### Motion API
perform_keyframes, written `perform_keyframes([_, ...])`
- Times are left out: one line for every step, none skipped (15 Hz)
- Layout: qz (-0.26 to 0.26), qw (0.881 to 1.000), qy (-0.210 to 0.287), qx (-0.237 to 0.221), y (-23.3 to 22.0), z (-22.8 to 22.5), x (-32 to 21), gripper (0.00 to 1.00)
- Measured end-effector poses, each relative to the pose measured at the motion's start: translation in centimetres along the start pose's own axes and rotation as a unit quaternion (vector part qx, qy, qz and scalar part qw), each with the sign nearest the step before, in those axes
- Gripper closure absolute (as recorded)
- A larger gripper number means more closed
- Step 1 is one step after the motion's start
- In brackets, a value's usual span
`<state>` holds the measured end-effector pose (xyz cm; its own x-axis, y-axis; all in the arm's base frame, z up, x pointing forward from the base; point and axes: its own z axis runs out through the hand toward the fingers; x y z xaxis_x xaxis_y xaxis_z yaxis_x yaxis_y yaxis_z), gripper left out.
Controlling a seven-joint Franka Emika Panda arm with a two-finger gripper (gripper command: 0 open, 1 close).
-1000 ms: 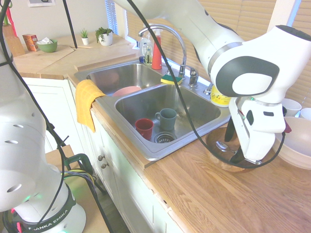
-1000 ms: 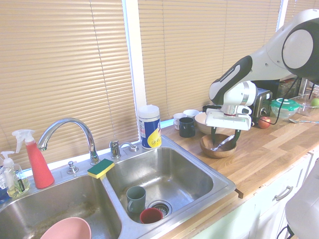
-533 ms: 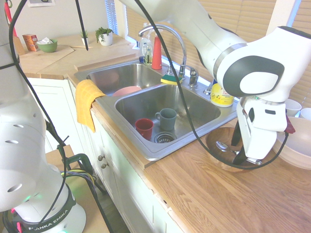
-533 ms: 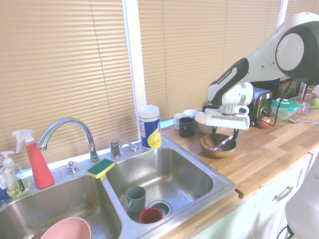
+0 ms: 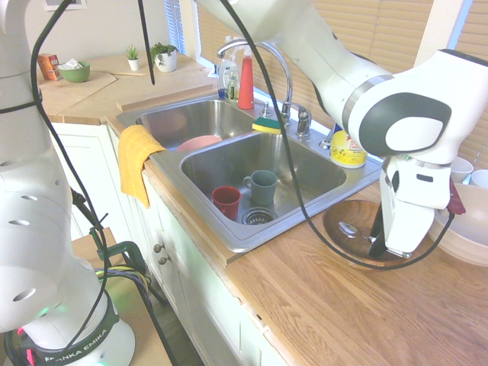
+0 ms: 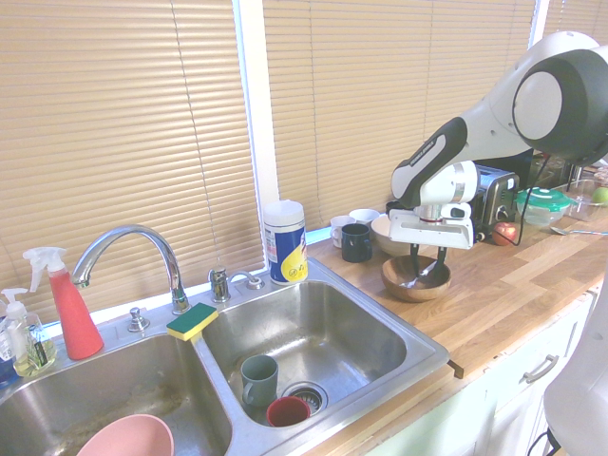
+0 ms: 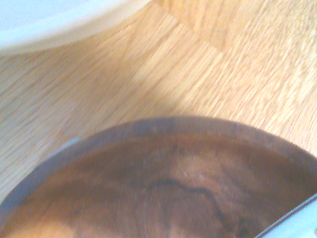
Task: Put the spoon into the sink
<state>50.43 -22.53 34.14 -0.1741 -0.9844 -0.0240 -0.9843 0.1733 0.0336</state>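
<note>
The spoon (image 5: pixel 349 228) lies in a round wooden bowl (image 5: pixel 333 217) on the counter to the right of the sink (image 5: pixel 305 171); its oval end shows, shiny and silver. My gripper (image 5: pixel 381 250) points straight down into the bowl. In the second exterior view its two dark fingers (image 6: pixel 416 258) stand a little apart on either side of the spoon's handle (image 6: pixel 425 276), so the gripper (image 6: pixel 427 275) is open. The wrist view shows the wooden bowl (image 7: pixel 173 183) from close by, with a grey sliver at one corner.
In the sink's right basin stand a red cup (image 5: pixel 226 200) and a green mug (image 5: pixel 263 187); a pink bowl (image 5: pixel 200 142) lies in the left basin. A cream bowl (image 5: pixel 465 229) sits just beyond the wooden one. Mugs (image 6: pixel 356 242) and a wipes canister (image 6: pixel 284 242) line the window side.
The fingers have drawn closer together around the spoon's handle. The gripper has shifted slightly within the wooden bowl.
</note>
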Motion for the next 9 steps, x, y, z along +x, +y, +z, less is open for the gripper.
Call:
perform_keyframes([0.004, 1.000, 0.002, -0.001, -0.14, 0.06, 0.01, 1.00])
perform_keyframes([0.006, 1.000, 0.003, 0.000, -0.29, 0.06, -0.02, 1.00])
perform_keyframes([0.007, 1.000, 0.004, 0.000, -0.38, 0.06, -0.05, 1.00])
perform_keyframes([0.008, 1.000, 0.004, -0.001, -0.41, 0.12, -0.12, 1.00])
perform_keyframes([0.008, 1.000, 0.004, -0.002, -0.43, 0.17, -0.18, 1.00])
perform_keyframes([0.007, 1.000, 0.004, -0.002, -0.45, 0.17, -0.22, 1.00])
perform_keyframes([0.007, 1.000, 0.004, -0.001, -0.47, 0.15, -0.24, 1.00])
perform_keyframes([0.008, 1.000, 0.005, -0.001, -0.49, 0.13, -0.26, 1.00])
perform_keyframes([0.008, 1.000, 0.005, -0.001, -0.52, 0.14, -0.33, 1.00])
